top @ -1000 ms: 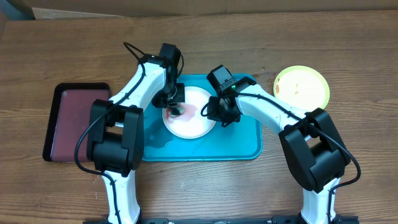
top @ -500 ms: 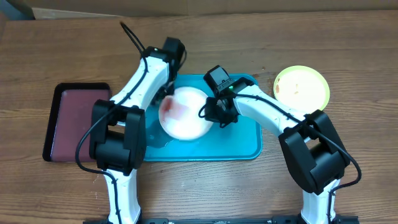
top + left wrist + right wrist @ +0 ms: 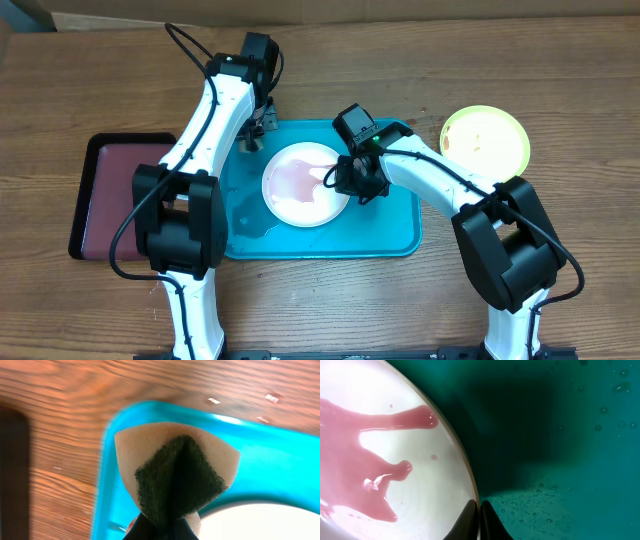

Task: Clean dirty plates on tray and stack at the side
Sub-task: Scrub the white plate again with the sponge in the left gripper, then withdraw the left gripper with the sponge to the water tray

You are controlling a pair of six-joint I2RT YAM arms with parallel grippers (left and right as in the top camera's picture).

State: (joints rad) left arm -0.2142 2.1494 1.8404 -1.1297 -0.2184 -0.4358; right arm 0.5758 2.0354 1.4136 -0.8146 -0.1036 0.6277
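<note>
A white plate point(image 3: 300, 190) lies on the teal tray point(image 3: 400, 225) with a thin pink-red film of liquid on it. My right gripper point(image 3: 344, 180) is shut on the plate's right rim. The right wrist view shows its fingers point(image 3: 480, 522) pinching that rim, with the plate point(image 3: 395, 475) to the left and the wet tray point(image 3: 560, 460) to the right. My left gripper point(image 3: 254, 128) hovers over the tray's far left corner. It point(image 3: 165, 529) is shut on a tan sponge with a dark green pad point(image 3: 177, 470). The yellow-green plate point(image 3: 486, 139) rests on the table at the right. The light blue plate is out of view.
A dark maroon tray point(image 3: 120, 195) lies on the wooden table left of the teal tray. A water puddle point(image 3: 250, 215) sits on the teal tray's left part. Cardboard runs along the table's far edge point(image 3: 300, 8).
My left gripper has lifted the sponge off the white plate and moved it back to the tray's far left corner. The plate has shifted slightly right, and the red smear has spread into a pale film.
</note>
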